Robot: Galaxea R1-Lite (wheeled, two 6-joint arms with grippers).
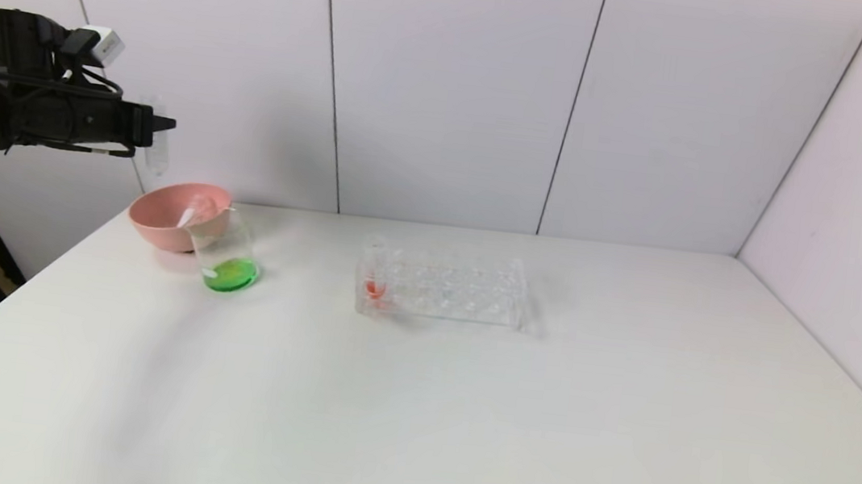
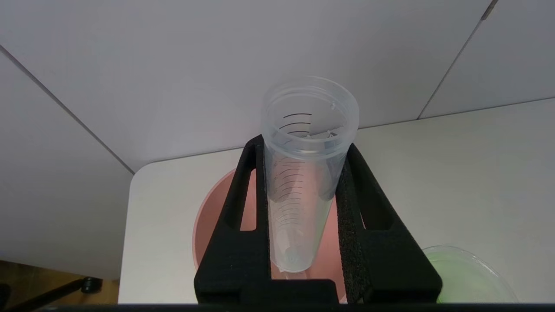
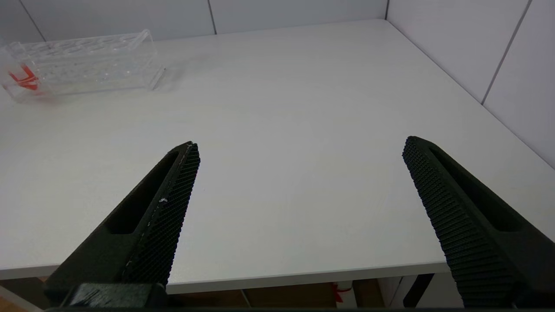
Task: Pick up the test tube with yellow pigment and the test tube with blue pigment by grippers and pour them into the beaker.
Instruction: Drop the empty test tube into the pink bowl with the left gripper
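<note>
My left gripper (image 1: 162, 127) hangs high at the far left, over the pink bowl (image 1: 157, 225). It is shut on a clear, graduated test tube (image 2: 303, 195) held mouth up, and no coloured liquid shows in that tube, so I cannot tell whether it is the yellow or the blue one. Another clear tube (image 1: 189, 213) lies inside the bowl. The beaker (image 1: 228, 255) stands just right of the bowl with green liquid in its bottom. My right gripper (image 3: 300, 145) is open with nothing between its fingers, above the table's near edge.
A clear tube rack (image 1: 446, 284) stands mid-table with one red-orange-liquid tube (image 1: 374, 288) at its left end. In the left wrist view the pink bowl (image 2: 208, 225) lies under the jaws and the beaker (image 2: 468, 277) beside them. White walls close the back and right.
</note>
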